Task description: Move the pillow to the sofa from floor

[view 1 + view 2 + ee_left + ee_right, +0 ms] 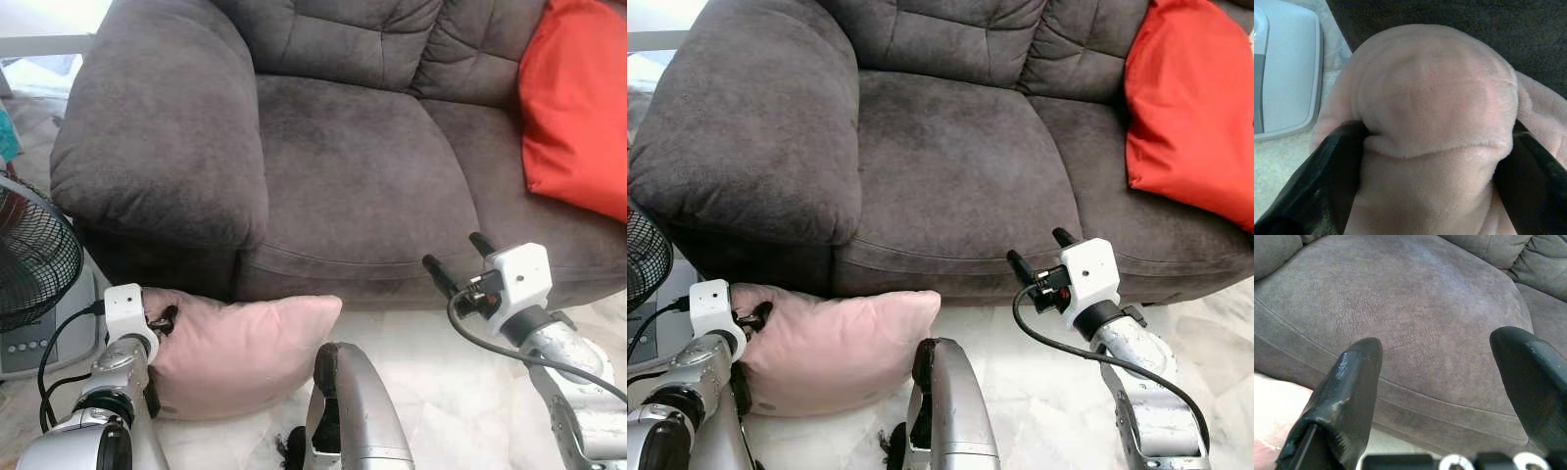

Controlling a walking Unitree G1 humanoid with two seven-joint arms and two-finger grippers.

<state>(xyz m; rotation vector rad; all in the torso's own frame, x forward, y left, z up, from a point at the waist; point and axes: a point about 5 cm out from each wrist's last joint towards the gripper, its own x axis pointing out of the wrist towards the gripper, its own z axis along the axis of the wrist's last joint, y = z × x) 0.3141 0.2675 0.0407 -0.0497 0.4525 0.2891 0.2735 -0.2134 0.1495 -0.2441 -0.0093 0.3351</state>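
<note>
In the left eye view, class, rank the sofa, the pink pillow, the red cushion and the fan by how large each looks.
1. Sofa, by far the largest.
2. Pink pillow.
3. Red cushion, close to the pillow and cut off at the edge, so unsure.
4. Fan, smallest, also cut off.

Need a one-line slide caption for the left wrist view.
Left gripper open around the pink pillow, beside a fan base.

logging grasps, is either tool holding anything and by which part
The left tool is open around the pink pillow's corner, not yet holding it. The right tool is open, empty.
</note>
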